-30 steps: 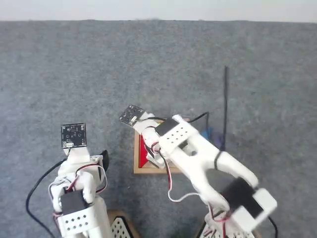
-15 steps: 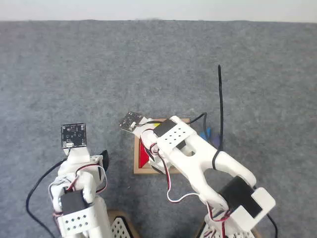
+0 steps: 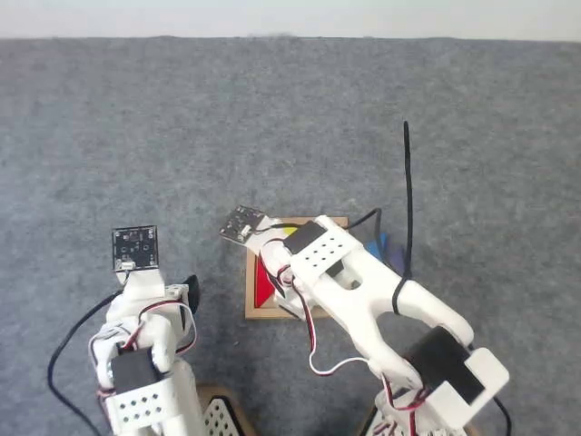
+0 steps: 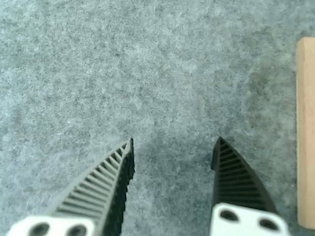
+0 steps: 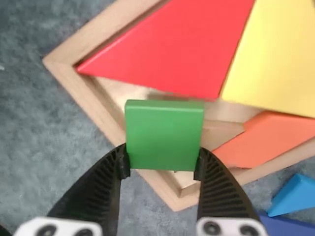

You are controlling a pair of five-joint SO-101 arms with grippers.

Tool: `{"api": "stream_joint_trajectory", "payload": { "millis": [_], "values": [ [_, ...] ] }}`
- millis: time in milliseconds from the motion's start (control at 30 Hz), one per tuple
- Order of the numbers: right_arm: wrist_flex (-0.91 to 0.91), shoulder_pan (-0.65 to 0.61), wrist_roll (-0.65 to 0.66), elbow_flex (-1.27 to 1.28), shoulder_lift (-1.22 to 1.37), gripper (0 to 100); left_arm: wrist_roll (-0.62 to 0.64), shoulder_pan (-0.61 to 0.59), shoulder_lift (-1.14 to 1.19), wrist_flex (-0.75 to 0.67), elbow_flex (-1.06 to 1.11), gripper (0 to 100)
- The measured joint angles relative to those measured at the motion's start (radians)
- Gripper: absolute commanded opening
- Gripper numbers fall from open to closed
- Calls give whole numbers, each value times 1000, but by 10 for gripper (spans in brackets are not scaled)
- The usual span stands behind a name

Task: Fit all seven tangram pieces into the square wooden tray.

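Observation:
My right gripper [image 5: 160, 164] is shut on a green piece [image 5: 163, 133], held just above the near corner of the square wooden tray [image 5: 93, 105]. In the tray lie a red triangle [image 5: 182, 44], a yellow triangle [image 5: 280, 59] and an orange piece [image 5: 266, 137]. Blue pieces [image 5: 293, 194] lie on the carpet outside the tray. From above, the right arm [image 3: 354, 282] covers most of the tray [image 3: 251, 304], with the red triangle [image 3: 262, 283] showing beside it. My left gripper [image 4: 172, 162] is open over bare grey carpet, to the left of the tray's edge [image 4: 305, 128].
Grey carpet covers the whole table. A black cable [image 3: 408, 191] runs up from the right arm past the tray's far right side. The left arm [image 3: 141, 327] stands near the front left, with open carpet beyond it.
The right arm has shifted slightly toward the near side of the tray, uncovering its far rim. The cable swayed. The left arm has kept still.

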Motion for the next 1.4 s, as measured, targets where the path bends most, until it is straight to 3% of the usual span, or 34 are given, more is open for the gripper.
{"api": "stream_joint_trajectory", "payload": {
  "millis": [433, 733, 867, 1100, 1400],
  "values": [
    [-68, 118, 2, -15, -29, 114, 0, 0, 0, 0, 0, 245],
    [-8, -41, -34, 86, -222, 118, 0, 0, 0, 0, 0, 245],
    [-31, -43, -43, 103, -189, 124, 0, 0, 0, 0, 0, 245],
    [-31, -44, -44, 104, -87, 235, 0, 0, 0, 0, 0, 245],
    [-40, -43, -44, 75, -86, 238, 0, 0, 0, 0, 0, 245]
  ]
}}
